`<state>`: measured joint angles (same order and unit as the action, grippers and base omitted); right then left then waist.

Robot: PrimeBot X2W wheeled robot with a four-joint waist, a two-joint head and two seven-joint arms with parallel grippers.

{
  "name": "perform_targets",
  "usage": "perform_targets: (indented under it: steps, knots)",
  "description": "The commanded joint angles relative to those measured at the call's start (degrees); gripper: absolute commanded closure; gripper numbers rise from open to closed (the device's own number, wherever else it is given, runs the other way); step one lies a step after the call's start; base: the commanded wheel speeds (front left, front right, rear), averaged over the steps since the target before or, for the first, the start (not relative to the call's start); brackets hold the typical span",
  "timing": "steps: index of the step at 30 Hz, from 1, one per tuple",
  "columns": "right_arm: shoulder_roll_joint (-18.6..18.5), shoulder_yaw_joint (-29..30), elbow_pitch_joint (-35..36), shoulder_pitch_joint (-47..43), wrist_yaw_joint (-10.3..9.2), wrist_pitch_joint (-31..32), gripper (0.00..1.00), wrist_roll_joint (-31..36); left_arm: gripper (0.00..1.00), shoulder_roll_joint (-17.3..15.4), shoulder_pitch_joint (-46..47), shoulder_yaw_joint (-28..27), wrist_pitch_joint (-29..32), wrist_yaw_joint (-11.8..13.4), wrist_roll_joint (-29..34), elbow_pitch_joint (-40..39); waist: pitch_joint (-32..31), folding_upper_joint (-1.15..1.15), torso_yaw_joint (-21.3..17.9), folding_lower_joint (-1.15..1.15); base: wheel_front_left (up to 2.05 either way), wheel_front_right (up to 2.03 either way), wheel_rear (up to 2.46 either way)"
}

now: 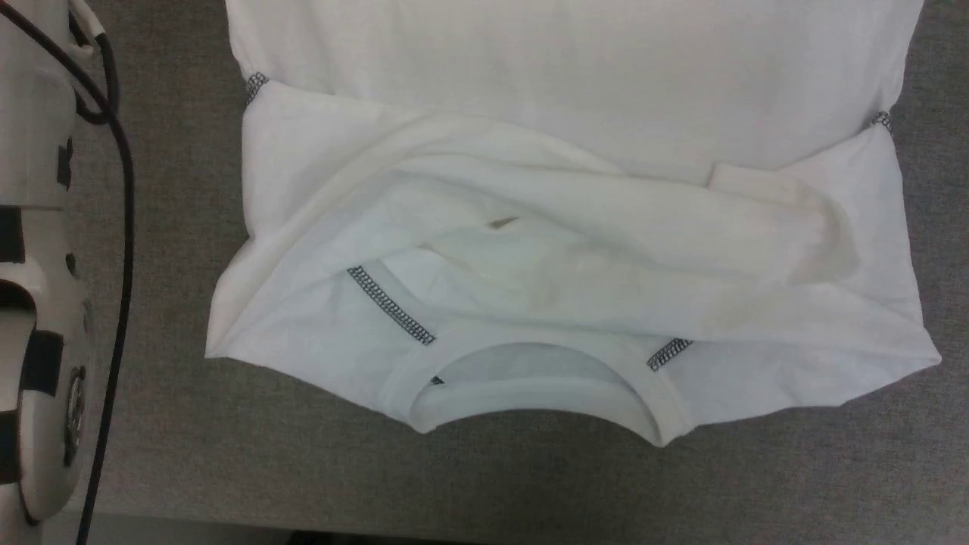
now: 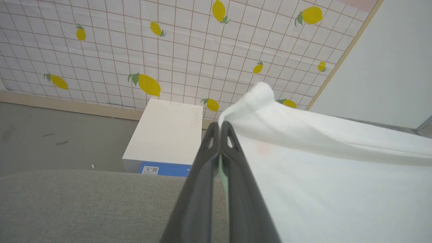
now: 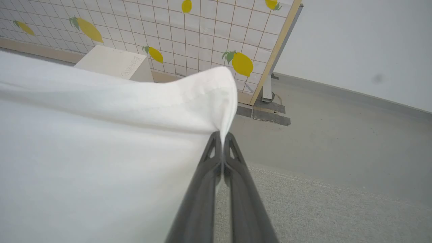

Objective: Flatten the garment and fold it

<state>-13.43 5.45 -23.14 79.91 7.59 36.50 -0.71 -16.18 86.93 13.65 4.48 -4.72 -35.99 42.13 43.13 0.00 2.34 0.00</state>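
Left jaws and right jaws each clench a corner of the garment — cloth spans between them, long axis running back toward the collar on the worktop.

Head camera looks down, close over the T-shirt; 2 wrist cameras share the lemon-print wall at 12 o'clock.
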Motion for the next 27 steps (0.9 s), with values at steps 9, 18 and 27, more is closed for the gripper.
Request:
perform_targets:
  steps: [9,18,27]
  knots:
    - [0.0,-1.2,-3.8,-2.4,-0.1,-5.4,1.0,-2.8,1.0,1.3,-2.6,2.2,-4.1,-2.4,-1.9,4.1,-5.5,0.0,1.0,0.0,0.0,0.0,0.0]
    - [-2.4,-3.4,-1.2,-16.9,-0.1,-7.6,1.0,-12.8,1.0,-0.4,-16.8,9.5,-6.1,-2.7,-10.7,-2.8,-15.8,0.0,2.0,0.0,0.0,0.0,0.0]
    - [-1.2,0.0,5.2,-35.7,-0.1,-7.9,1.0,-19.7,1.0,-2.7,-33.2,14.2,-9.5,-2.8,-17.6,-10.8,-25.7,0.0,2.9,0.0,0.0,0.0,0.0]
